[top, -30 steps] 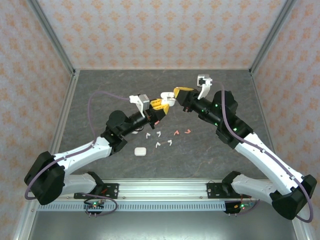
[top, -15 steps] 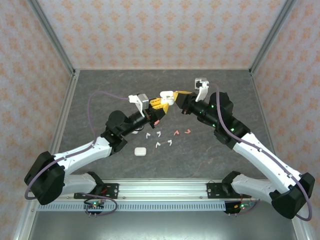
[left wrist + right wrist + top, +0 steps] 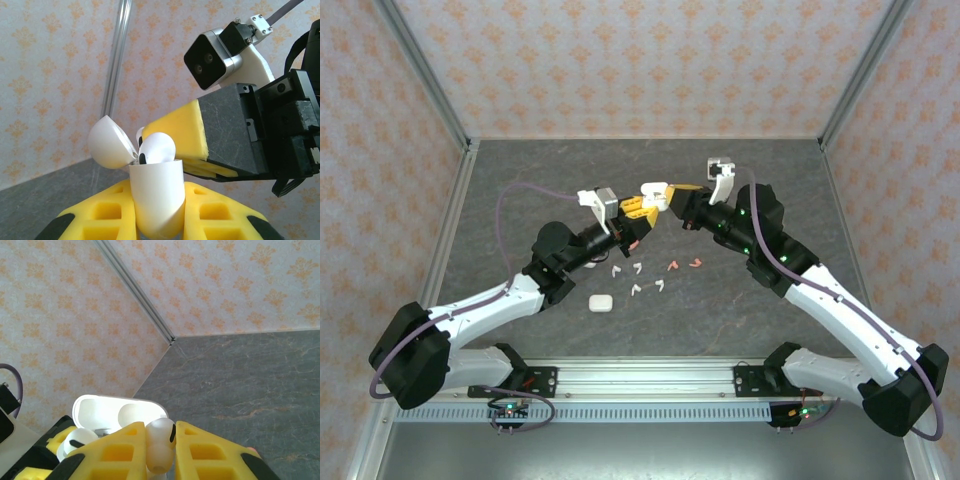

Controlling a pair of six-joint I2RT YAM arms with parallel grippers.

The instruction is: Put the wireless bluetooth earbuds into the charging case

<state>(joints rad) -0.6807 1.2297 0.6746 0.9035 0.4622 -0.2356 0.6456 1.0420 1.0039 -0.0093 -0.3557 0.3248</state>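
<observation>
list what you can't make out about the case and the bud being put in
- right wrist view: stem of the earbud in the right gripper, hidden in its grip and cut by the bottom edge
- left wrist view: base of the open case, sunk in the left gripper, cut by the bottom edge
- top view: loose earbuds on the table, too small to tell left from right

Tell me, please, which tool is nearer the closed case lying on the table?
Left. The left tool, holding the open case, is beyond and right of the closed case; the right tool, gripping an earbud, is farther back and right.
</observation>
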